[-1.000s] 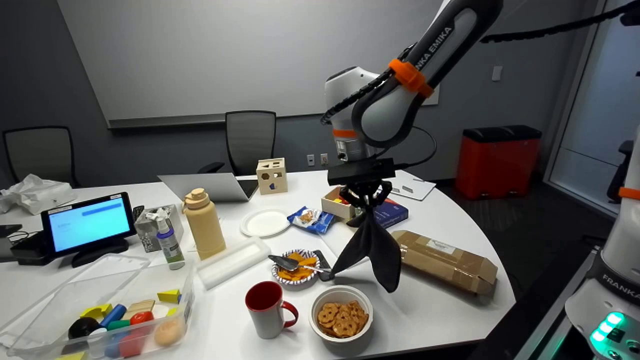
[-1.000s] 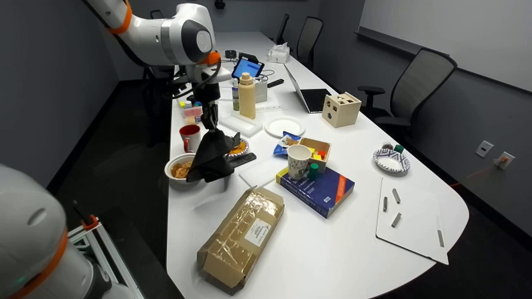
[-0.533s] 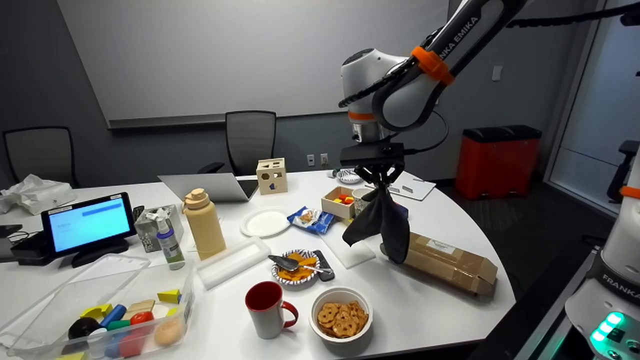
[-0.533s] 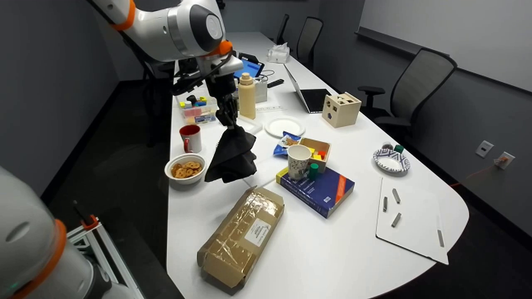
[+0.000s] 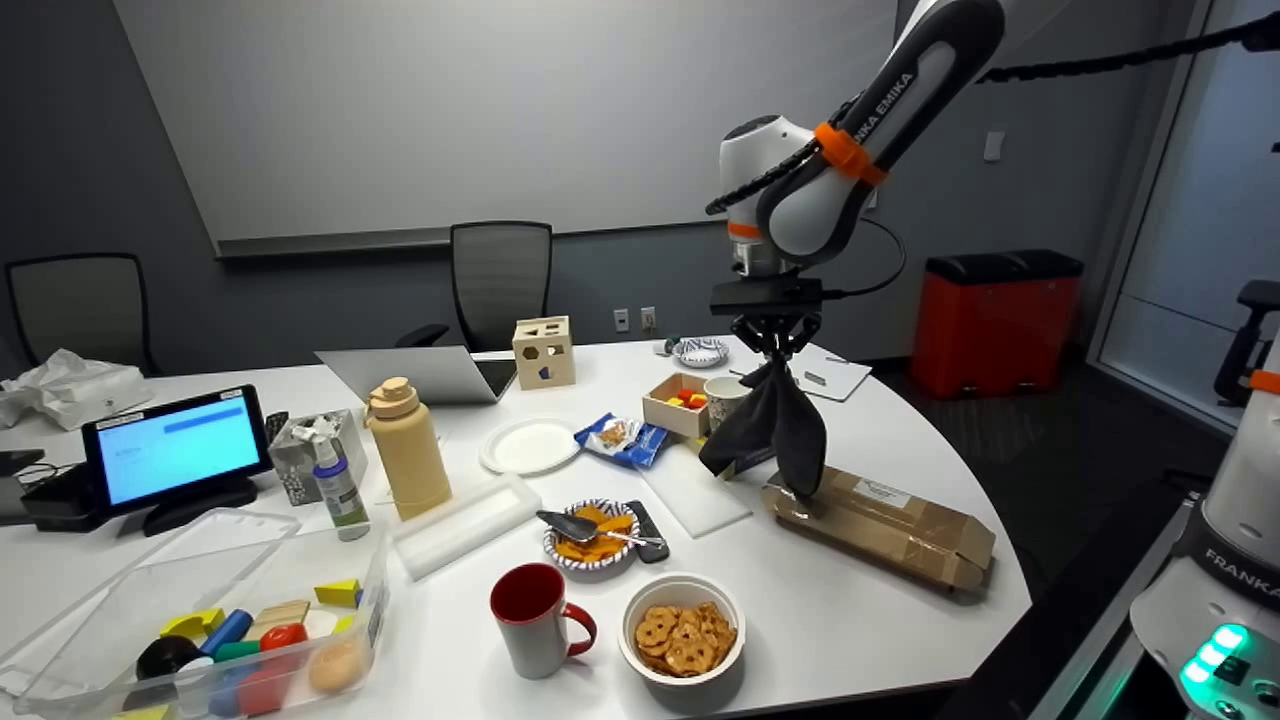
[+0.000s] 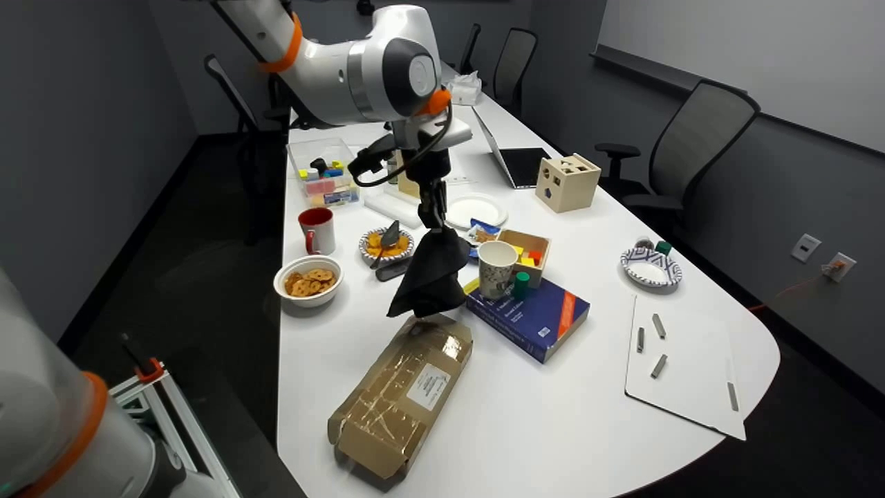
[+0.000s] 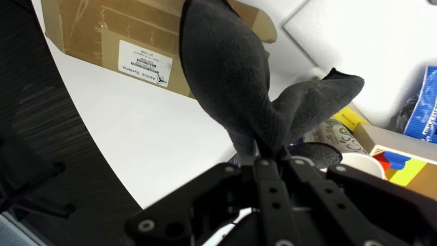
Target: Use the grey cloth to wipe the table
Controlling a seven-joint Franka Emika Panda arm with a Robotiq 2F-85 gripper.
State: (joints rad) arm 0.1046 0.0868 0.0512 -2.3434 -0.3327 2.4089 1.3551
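While the pincer (image 5: 778, 345) is clenched on the cloth (image 5: 790, 420), dark folds of it hang above the tabletop (image 6: 539, 429). In both exterior views the cloth's lower end overlaps one end of the box (image 6: 401, 401); whether they touch, I cannot tell. Near the cloth lies the book (image 6: 518, 321), with the cup (image 6: 492, 277) standing on it. Open room spreads from box and book to the tabletop's rounded edge, where the board (image 6: 691, 373) lies with one corner jutting over. A narrower strip runs between the box and the straight edge. Along that edge stand the white bowl (image 6: 311, 302), right at the brink, and the mug (image 6: 325, 235). In the wrist view the edge slants past the box's other end, dark floor (image 7: 78, 143) beyond.
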